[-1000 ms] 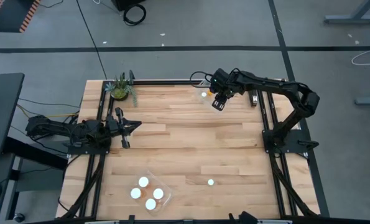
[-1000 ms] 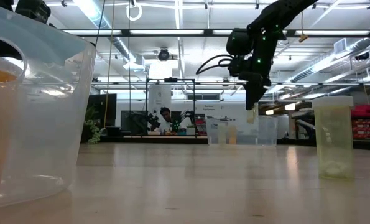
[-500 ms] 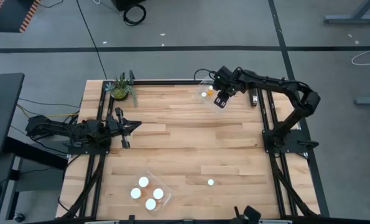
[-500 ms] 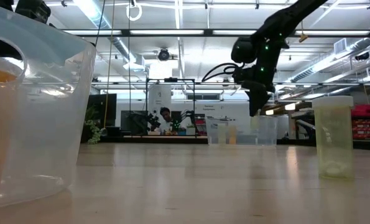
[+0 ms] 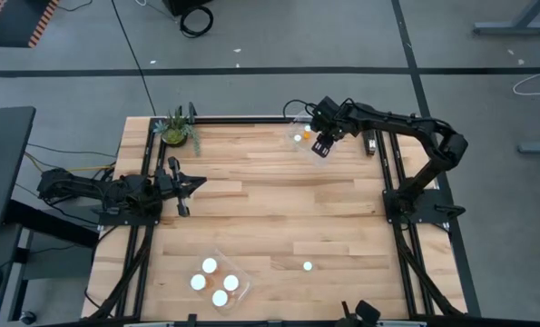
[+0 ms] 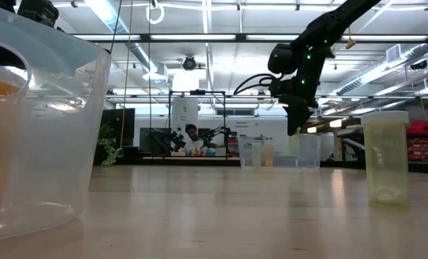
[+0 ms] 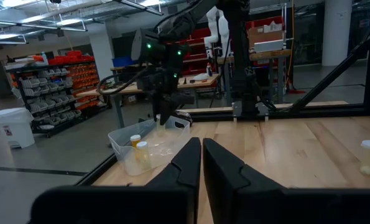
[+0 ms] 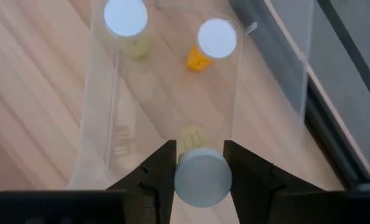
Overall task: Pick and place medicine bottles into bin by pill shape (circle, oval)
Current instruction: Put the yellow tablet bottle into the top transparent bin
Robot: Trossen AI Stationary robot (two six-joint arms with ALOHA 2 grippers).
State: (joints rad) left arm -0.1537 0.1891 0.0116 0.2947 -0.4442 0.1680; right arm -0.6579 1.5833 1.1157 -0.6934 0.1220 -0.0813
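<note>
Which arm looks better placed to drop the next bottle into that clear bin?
The right gripper: it holds a bottle over the clear bin. The left gripper rests shut, far off.

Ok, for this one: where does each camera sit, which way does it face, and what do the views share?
High: overhead, straight down; both arms, right tool over the far bin.
Low: table height, level across; right arm from above, lone bottle.
Left wrist: past its shut fingers toward that bin.
Right wrist: down into the bin; fingers clamp a bottle.
Shared: right arm and bin, high and left wrist.
</note>
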